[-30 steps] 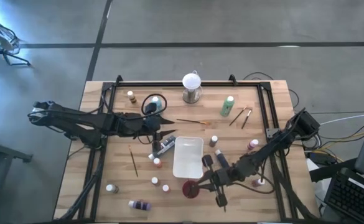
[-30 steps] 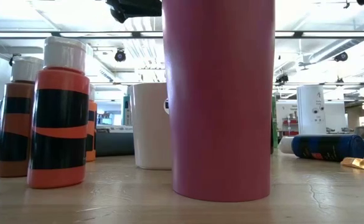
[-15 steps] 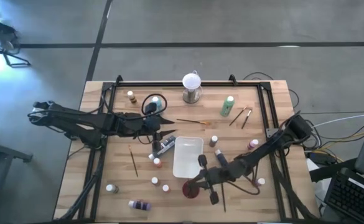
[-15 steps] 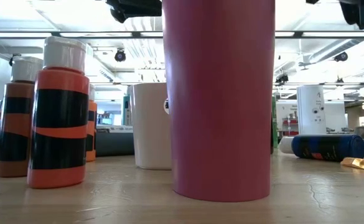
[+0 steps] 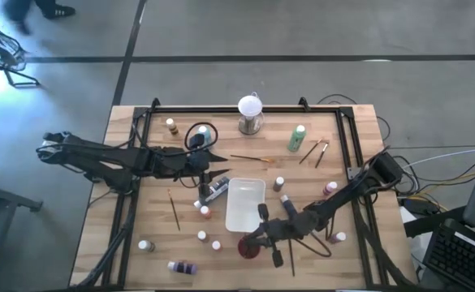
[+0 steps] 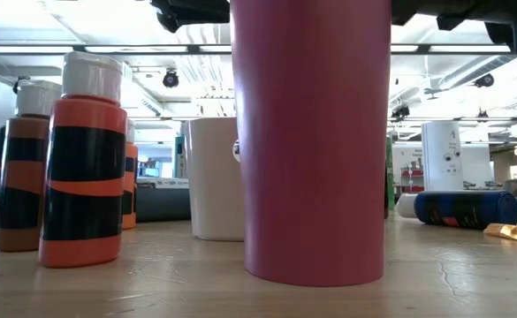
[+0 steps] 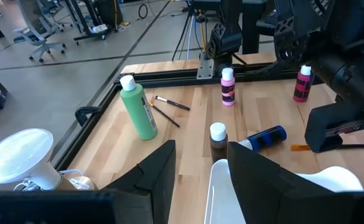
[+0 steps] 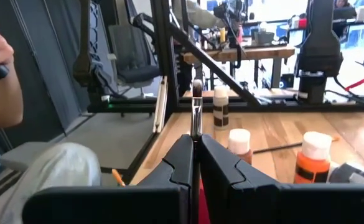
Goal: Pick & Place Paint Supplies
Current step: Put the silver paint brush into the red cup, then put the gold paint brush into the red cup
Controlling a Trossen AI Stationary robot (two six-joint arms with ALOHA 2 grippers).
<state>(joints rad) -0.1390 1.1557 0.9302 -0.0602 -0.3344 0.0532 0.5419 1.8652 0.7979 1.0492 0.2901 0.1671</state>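
Above the dark red cup (image 5: 249, 246) beside the white rectangular tray (image 5: 245, 204), the right gripper (image 8: 195, 163) pinches a thin dark-tipped brush (image 8: 196, 115), its long axis standing upright across the closed fingertips. The left gripper (image 7: 200, 165) hovers half-open and empty over the tray's far end.

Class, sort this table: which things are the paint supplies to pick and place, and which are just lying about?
Job: tall green white-capped paint bottle; orange white-capped bottle; dark blue bottle on its side; thin wooden-handled brush, pinched in the right gripper over the dark red cup.

Lying about: white rectangular tray; white globe on a metal base.

Left gripper waits open beside the tray.
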